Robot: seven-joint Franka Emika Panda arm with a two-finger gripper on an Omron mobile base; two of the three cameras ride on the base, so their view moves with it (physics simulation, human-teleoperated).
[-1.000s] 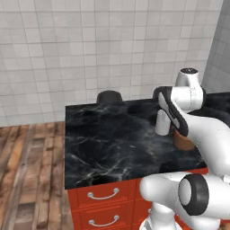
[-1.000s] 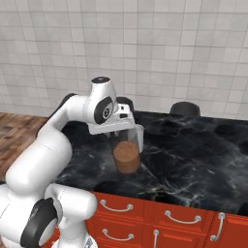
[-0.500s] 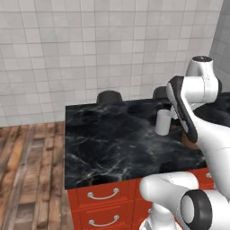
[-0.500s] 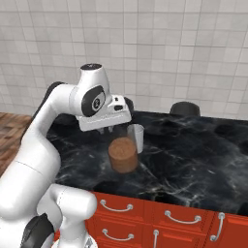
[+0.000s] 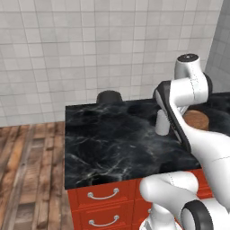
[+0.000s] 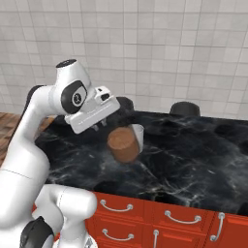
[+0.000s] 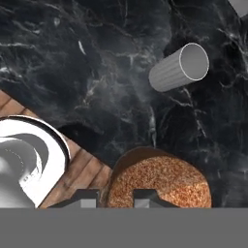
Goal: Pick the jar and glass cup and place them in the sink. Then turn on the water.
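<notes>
The tan-brown jar [image 6: 123, 144] hangs a little above the black marble counter [image 6: 193, 160], with my gripper [image 6: 100, 126] shut on its edge. In the hand view the jar's cork-like top [image 7: 160, 184] lies at the bottom, and my gripper [image 7: 117, 197] straddles its left rim. The pale glass cup [image 6: 138, 134] stands upright on the counter just behind the jar. From the left base view the cup [image 5: 162, 122] is beside my arm and the jar [image 5: 196, 119] is to its right. The sink is out of view.
Dark round stools stand behind the counter by the tiled wall [image 5: 109, 96] [image 6: 184, 108]. Red drawers [image 6: 160, 218] run under the counter. The counter ends at the left [image 5: 67, 148], with wooden floor [image 5: 27, 170] beyond.
The hand has risen and the jar has come up off the counter with it, moving right in the left base view. The cup has stayed in place.
</notes>
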